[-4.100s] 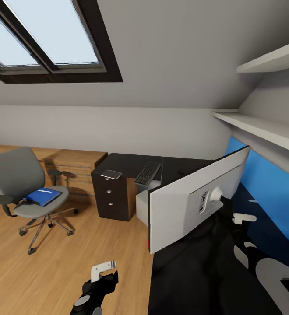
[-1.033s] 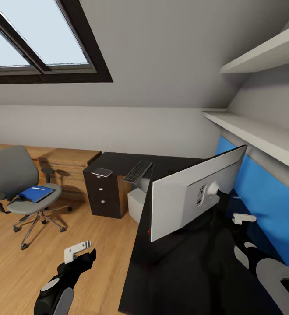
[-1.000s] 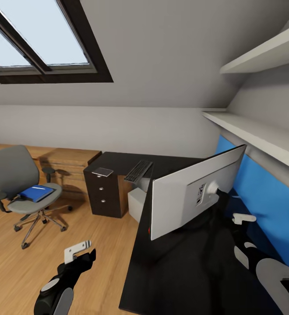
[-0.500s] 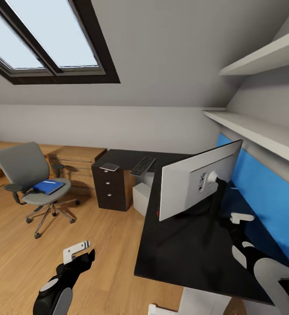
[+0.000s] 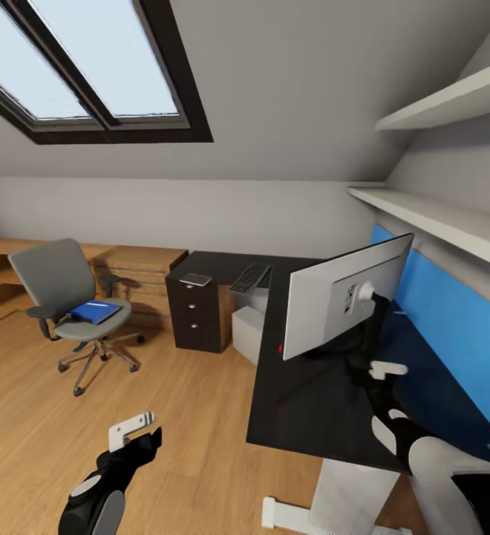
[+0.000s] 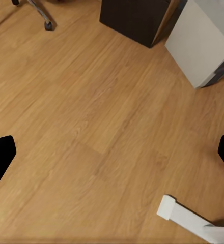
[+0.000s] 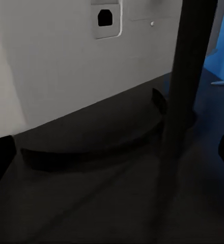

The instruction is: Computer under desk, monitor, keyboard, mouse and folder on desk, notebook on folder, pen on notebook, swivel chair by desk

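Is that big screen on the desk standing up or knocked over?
Standing upright: the monitor rests on its stand on the desk.

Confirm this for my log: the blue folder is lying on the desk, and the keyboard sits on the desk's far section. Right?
Not quite. In the head view, the blue folder lies on the seat of the swivel chair, not on the desk. The keyboard does sit on the desk's far section.

No text, brand or number could be read anywhere. The monitor (image 5: pixel 347 303) carried a small label with dark marks on its pale back beside the stand mount, but the marks were too small and blurred to make out. In the right wrist view, that back panel (image 7: pixel 66 56) showed just a port opening, with no lettering around it.
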`<state>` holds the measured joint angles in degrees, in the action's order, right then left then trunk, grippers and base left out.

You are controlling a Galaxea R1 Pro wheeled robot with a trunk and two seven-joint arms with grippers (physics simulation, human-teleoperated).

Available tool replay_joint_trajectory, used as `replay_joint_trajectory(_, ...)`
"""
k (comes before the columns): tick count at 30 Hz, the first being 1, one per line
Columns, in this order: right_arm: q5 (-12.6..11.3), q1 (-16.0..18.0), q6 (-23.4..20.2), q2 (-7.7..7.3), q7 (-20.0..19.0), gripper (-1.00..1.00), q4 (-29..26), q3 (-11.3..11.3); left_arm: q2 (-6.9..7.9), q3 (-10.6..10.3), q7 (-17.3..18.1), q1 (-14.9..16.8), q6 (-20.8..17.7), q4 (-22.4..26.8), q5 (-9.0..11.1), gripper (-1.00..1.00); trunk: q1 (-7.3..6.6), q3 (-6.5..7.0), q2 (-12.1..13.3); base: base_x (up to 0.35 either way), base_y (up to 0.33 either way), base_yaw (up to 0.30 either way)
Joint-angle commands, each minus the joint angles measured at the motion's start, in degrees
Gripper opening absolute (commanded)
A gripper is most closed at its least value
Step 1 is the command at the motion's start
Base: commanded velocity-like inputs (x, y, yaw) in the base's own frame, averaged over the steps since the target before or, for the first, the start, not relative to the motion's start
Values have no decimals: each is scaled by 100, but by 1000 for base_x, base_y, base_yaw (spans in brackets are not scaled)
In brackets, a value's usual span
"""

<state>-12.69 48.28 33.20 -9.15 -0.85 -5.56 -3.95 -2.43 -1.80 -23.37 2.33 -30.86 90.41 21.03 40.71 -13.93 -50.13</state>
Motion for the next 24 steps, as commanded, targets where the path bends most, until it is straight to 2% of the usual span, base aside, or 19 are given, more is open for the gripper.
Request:
replay_joint_trajectory(1, -55, 6, 11, 44, -5, 100, 6, -43, -1, -12, -58, 4, -10, -6, 58, 100, 1, -8, -6, -20, 16, 0)
replay_joint_trajectory(3, -52, 9, -16, 121, 12, 100, 4, -48, -2, -20, -63, 4, -3, -51, 54, 100, 1, -8, -6, -13, 11, 0)
replay_joint_trajectory(4, -102, 13, -659, 277, 50, 100, -142, -21, -5, -32, -92, 4, 8, -216, 44, 100, 1, -8, -6, -1, 1, 0)
replay_joint_trajectory(6, -118, 7, -1407, 295, 113, 100, -688, 6, -9, -36, -100, 4, 9, -273, 37, 100, 1, -8, -6, 0, 0, 0)
replay_joint_trajectory(8, -121, -15, -1860, 298, 183, 100, -1069, 16, -10, -39, -102, 4, 9, -292, 35, 100, 1, -8, -6, 0, 0, 0)
replay_joint_trajectory(9, -121, -328, -2890, 299, 451, 100, -2134, 25, -11, -43, -104, 4, 9, -311, 37, 100, 1, -8, -6, 0, 0, 0)
replay_joint_trajectory(10, -119, -700, -3517, 301, 743, 100, -3065, 27, -11, -45, -103, 4, 9, -319, 37, 100, 1, -8, -6, 0, 0, 0)
replay_joint_trajectory(12, -125, -1452, -4251, 307, 1393, 100, -4710, 13, -16, -47, -100, 4, 9, -329, 39, 100, 1, -8, -6, 0, 0, 0)
replay_joint_trajectory(13, -128, -1649, -4357, 309, 1581, 100, -5094, 2, -17, -47, -99, 4, 9, -331, 40, 100, 1, -8, -6, 0, 0, 0)
replay_joint_trajectory(15, -128, -2339, -4616, 361, 2328, 100, -6407, -128, -19, -49, -95, 4, 13, -362, 35, 100, 1, -8, -6, 0, 0, 0)
replay_joint_trajectory(16, -110, -2655, -4704, 471, 2762, 100, -7037, -333, -20, -53, -92, 4, 15, -386, 34, 100, 1, -8, -6, 0, 6, 0)
replay_joint_trajectory(17, -83, -2819, -4744, 592, 3132, 100, -7376, -589, -20, -55, -87, 4, 17, -398, 29, 100, 1, -8, -6, 0, 82, 0)
replay_joint_trajectory(19, -75, -2901, -4758, 671, 3455, 100, -7532, -773, -20, -56, -76, 4, 18, -404, 29, 100, 1, -8, -6, 0, 146, 0)
replay_joint_trajectory(21, -75, -2931, -4756, 720, 3615, 100, -7585, -851, -21, -56, -71, 4, 18, -406, 30, 100, 1, -8, -6, 0, 209, 0)
replay_joint_trajectory(22, -70, -2948, -4755, 859, 3757, 100, -7634, -946, -21, -58, -67, 4, 18, -410, 31, 100, 1, -8, -6, 0, 256, 0)
replay_joint_trajectory(23, -46, -2938, -4749, 1061, 3830, 100, -7651, -1013, -21, -67, -65, 4, 18, -415, 32, 100, 1, -8, -6, 0, 275, 0)
replay_joint_trajectory(24, -32, -2928, -4747, 1119, 3848, 100, -7653, -1025, -21, -73, -64, 4, 18, -416, 32, 100, 1, -8, -6, 0, 278, 0)
